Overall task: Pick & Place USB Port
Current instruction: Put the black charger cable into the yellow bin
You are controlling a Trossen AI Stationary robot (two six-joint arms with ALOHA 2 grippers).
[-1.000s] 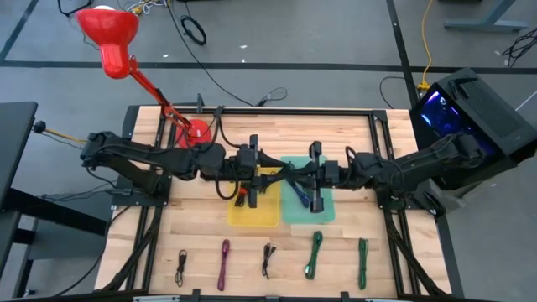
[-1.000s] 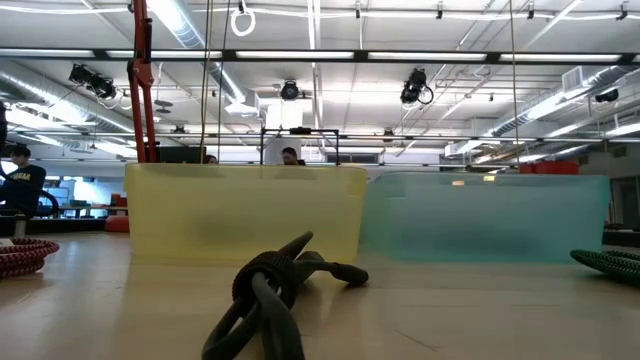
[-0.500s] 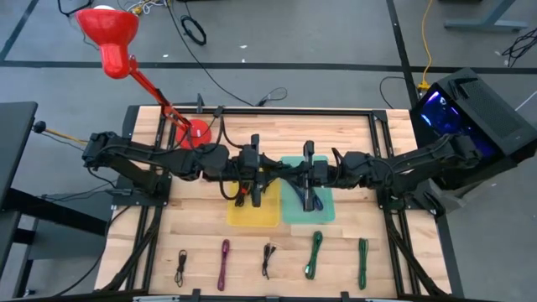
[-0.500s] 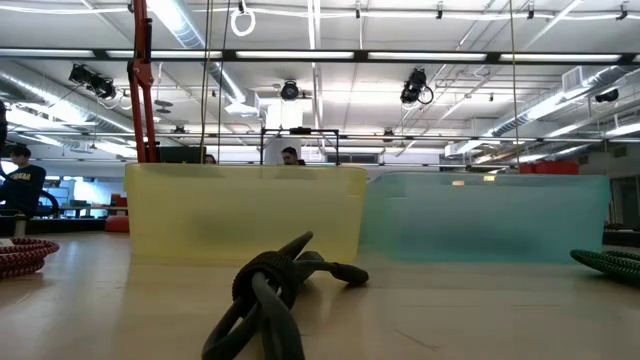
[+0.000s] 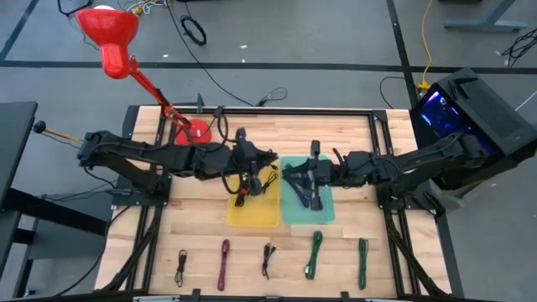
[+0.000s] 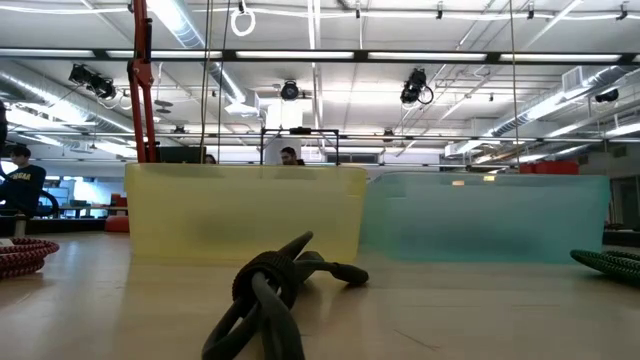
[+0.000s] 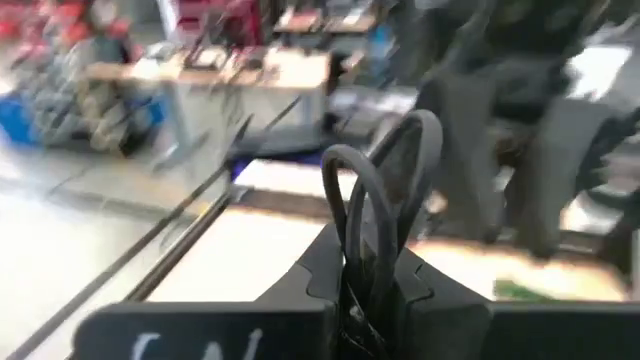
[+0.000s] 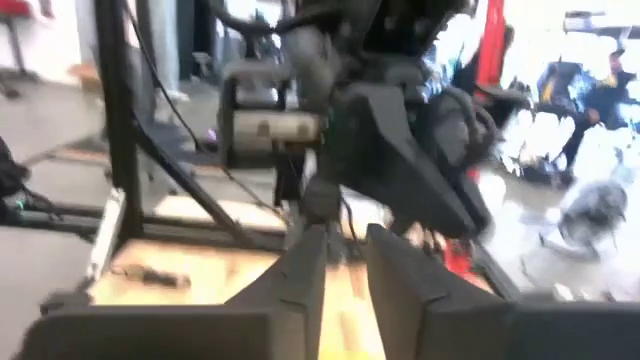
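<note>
1. Table (image 5: 352, 134): wood worktop in a black frame, both arms reaching in toward the middle from the L and R edges.
2. Red lamp (image 5: 107, 33) stands past the far-L corner, its red base (image 5: 198, 132) on the worktop near the far edge.
3. Yellow bin (image 5: 254, 211) and teal bin (image 5: 323, 211) sit side by side at the middle, touching.
4. L gripper (image 5: 244, 168) hangs over the yellow bin's far part, fingers pressed together on a black cable (image 7: 375, 190); in the L wrist view the cable loops up from between the fingers.
5. R gripper (image 5: 295, 174) is over the teal bin, fingers (image 8: 300, 275) a little apart with a narrow gap, nothing seen between them.
6. Near edge, L to R in a row: thin black cable (image 5: 181, 267), purple cable (image 5: 224, 263), small black cable (image 5: 268, 258), two green cables (image 5: 314, 254) and (image 5: 362, 252).
</note>
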